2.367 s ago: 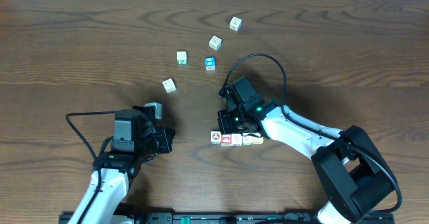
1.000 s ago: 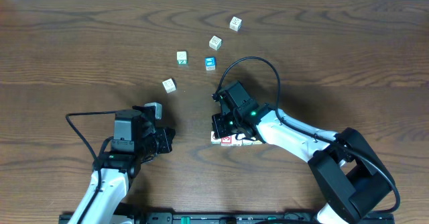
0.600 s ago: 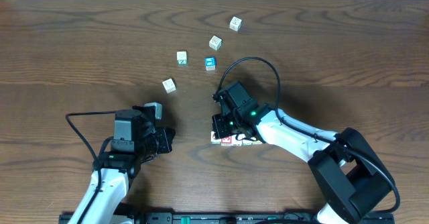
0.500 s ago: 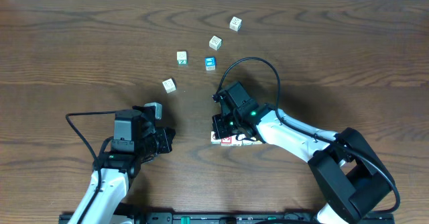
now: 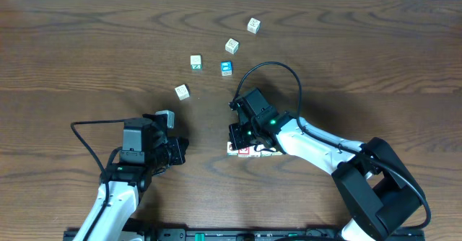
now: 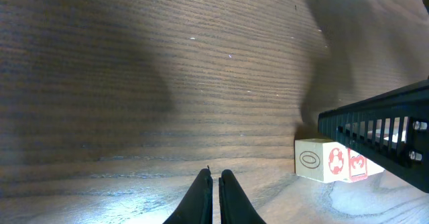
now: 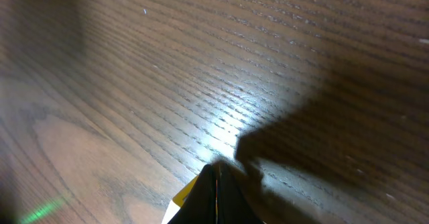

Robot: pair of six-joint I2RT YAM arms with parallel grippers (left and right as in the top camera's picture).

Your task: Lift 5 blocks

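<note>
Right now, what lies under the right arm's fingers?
A row of blocks. Its end block, with a red mark, shows; the shut fingers cover part of the others, so their count is hidden.

The blocks sit in a tight row, flat and touching, partly hidden under the right gripper. The end cube is pale, with a black oval and a red mark. A yellow block peeks out beside the gripper's tip.

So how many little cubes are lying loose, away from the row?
5. The farthest cube, the second cube nearer, the blue cube, the green-marked cube to its left, the leftmost cube. None looks hidden.
</note>
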